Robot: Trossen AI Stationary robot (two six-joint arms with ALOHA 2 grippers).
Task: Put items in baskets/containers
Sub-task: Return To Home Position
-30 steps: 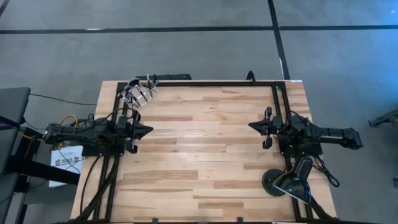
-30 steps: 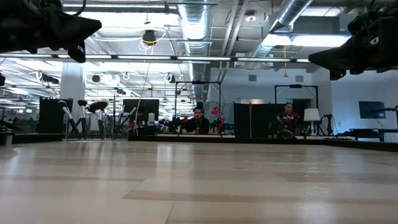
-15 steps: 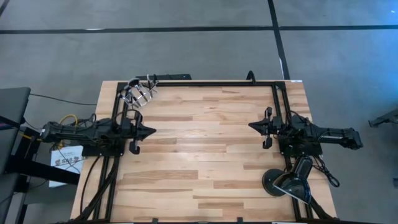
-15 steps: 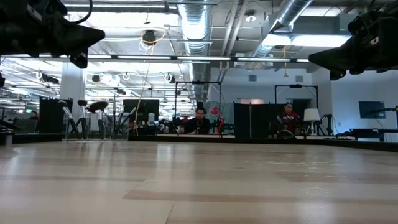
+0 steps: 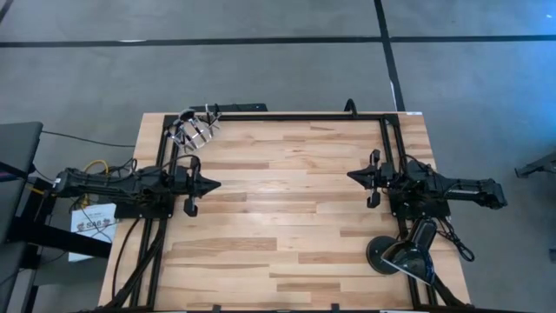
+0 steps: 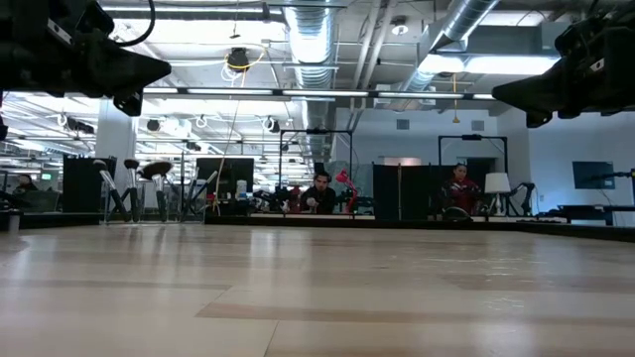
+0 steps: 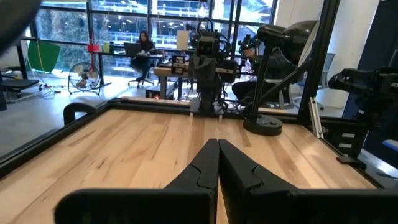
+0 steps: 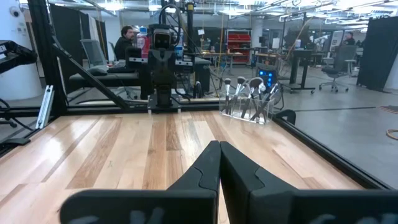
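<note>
A small clear cup (image 5: 193, 132) stands on its base at the table's far left corner. Several makeup brushes (image 8: 247, 93) stand in it, bristle heads up and leaning on its rim. The low view shows the brushes (image 6: 129, 186) too. My left gripper (image 5: 217, 184) hovers shut over the table's left side, pointing level toward the middle and nearer to the front than the cup. My right gripper (image 5: 349, 175) hovers shut over the right side and faces it. In the wrist views both the left gripper (image 7: 218, 142) and the right gripper (image 8: 219, 143) hold nothing.
A black desk lamp stands by its round base (image 5: 387, 254) at the near right corner. A black frame rail (image 5: 295, 116) runs along the far edge and down both sides. People sit at desks in the room beyond the table (image 6: 317, 193).
My left gripper has crept a little toward the table's middle and its tip has dipped slightly, staying shut. The right arm, the cup and the brushes have kept still.
</note>
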